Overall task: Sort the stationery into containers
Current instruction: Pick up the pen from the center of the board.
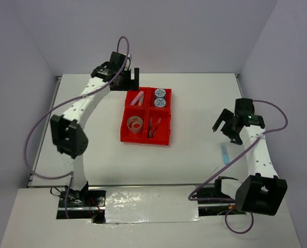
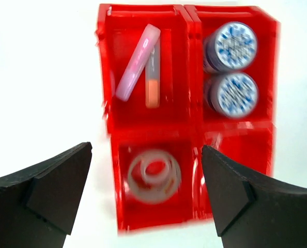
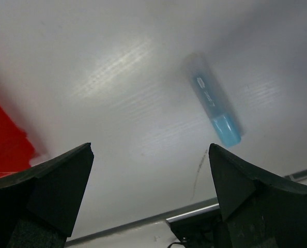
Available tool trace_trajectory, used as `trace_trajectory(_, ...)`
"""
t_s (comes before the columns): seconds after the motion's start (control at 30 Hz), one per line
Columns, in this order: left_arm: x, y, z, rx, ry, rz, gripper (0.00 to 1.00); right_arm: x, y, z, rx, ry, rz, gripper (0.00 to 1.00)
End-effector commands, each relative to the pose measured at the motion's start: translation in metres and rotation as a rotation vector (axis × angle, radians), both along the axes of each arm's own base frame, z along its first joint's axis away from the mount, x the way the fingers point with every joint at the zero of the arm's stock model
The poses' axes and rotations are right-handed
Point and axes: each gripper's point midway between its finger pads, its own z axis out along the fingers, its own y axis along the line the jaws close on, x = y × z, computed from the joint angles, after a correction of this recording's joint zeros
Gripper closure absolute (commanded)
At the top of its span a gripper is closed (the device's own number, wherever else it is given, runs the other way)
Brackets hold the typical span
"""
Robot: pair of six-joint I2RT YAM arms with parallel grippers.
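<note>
Beside tray (image 1: 146, 140), left gripper (image 2: 146, 150) wide open, empty

One tray (image 1: 143, 140) of four compartments, two rolls (image 1: 160, 93), three highlighters (image 3: 214, 106), seemingly two tape rings (image 2: 153, 175), and some pens (image 1: 153, 127), too small to count.

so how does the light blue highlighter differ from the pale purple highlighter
The light-blue plastic highlighter lies loose on the white table, outside the red plastic tray; the pale purple plastic highlighter is already in a tray compartment, slanted beside an orange highlighter. Colours differ too. Both are slim sticks, and neither is held.
</note>
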Motion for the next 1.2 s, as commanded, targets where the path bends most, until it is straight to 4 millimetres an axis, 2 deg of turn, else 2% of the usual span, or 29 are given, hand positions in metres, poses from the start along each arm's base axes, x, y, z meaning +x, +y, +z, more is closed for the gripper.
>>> trace_trajectory(0.0, -0.045, 0.017, 0.048, -0.045, -0.045, 0.013, 0.01, -0.032, -0.014, -0.024, -0.051, 0.129, -0.046, 0.00)
trace_trajectory(0.03, -0.053, 0.017, 0.048, -0.053, -0.041, 0.005, 0.01, -0.037, -0.021, -0.028, -0.074, 0.146, -0.072, 0.00)
trace_trajectory(0.07, -0.066, 0.019, 0.027, -0.047, 0.011, -0.007, 0.01, -0.042, -0.025, -0.032, -0.080, 0.162, -0.089, 0.00)
trace_trajectory(0.1, -0.075, 0.019, 0.037, -0.072, -0.017, -0.025, 0.01, -0.046, -0.026, -0.037, -0.076, 0.175, -0.094, 0.00)
trace_trajectory(0.13, -0.084, 0.015, 0.035, -0.093, -0.013, -0.051, 0.01, -0.052, -0.026, -0.047, -0.063, 0.204, -0.101, 0.00)
trace_trajectory(0.17, -0.095, 0.017, 0.028, -0.104, -0.007, -0.062, 0.01, -0.056, -0.025, -0.056, -0.056, 0.221, -0.108, 0.00)
trace_trajectory(0.27, -0.112, 0.011, 0.017, -0.144, 0.012, -0.119, 0.01, -0.056, -0.038, -0.060, -0.080, 0.279, -0.146, 0.00)
trace_trajectory(0.3, -0.113, 0.008, 0.015, -0.151, 0.006, -0.143, 0.01, -0.054, -0.041, -0.066, -0.081, 0.313, -0.146, 0.00)
trace_trajectory(0.33, -0.117, 0.004, 0.012, -0.161, 0.017, -0.182, 0.01, -0.045, -0.038, -0.073, -0.024, 0.316, -0.095, 0.00)
trace_trajectory(0.37, -0.119, 0.001, 0.011, -0.171, 0.025, -0.194, 0.01, -0.039, -0.037, -0.070, -0.015, 0.294, -0.082, 0.00)
trace_trajectory(0.4, -0.121, 0.000, 0.009, -0.169, 0.034, -0.217, 0.01, -0.036, -0.038, -0.077, -0.006, 0.324, -0.077, 0.00)
trace_trajectory(0.53, -0.123, -0.010, 0.008, -0.199, 0.051, -0.266, 0.01, -0.014, -0.052, -0.073, -0.065, 0.282, -0.071, 0.00)
trace_trajectory(0.63, -0.124, -0.020, 0.009, -0.248, 0.065, -0.306, 0.01, -0.008, -0.061, -0.079, -0.116, 0.318, -0.026, 0.01)
trace_trajectory(0.83, -0.119, -0.027, 0.008, -0.263, 0.084, -0.326, 0.01, -0.006, -0.050, -0.110, -0.059, 0.397, 0.048, 0.07)
trace_trajectory(0.93, -0.116, -0.030, 0.009, -0.268, 0.093, -0.335, 0.01, -0.002, -0.034, -0.125, -0.004, 0.424, 0.116, 0.20)
trace_trajectory(1.0, -0.114, -0.030, 0.008, -0.261, 0.090, -0.332, 0.01, -0.003, -0.028, -0.134, -0.032, 0.460, 0.146, 0.32)
trace_trajectory(1.03, -0.113, -0.029, 0.008, -0.258, 0.089, -0.331, 0.01, -0.004, -0.026, -0.137, -0.037, 0.473, 0.156, 0.38)
trace_trajectory(1.07, -0.112, -0.030, 0.008, -0.257, 0.086, -0.332, 0.01, -0.005, -0.022, -0.143, -0.034, 0.503, 0.171, 0.49)
trace_trajectory(1.13, -0.111, -0.029, 0.009, -0.252, 0.083, -0.332, 0.01, 0.001, -0.017, -0.145, -0.044, 0.516, 0.178, 0.59)
trace_trajectory(1.17, -0.111, -0.029, 0.009, -0.252, 0.082, -0.333, 0.01, 0.000, -0.016, -0.148, -0.041, 0.529, 0.173, 0.69)
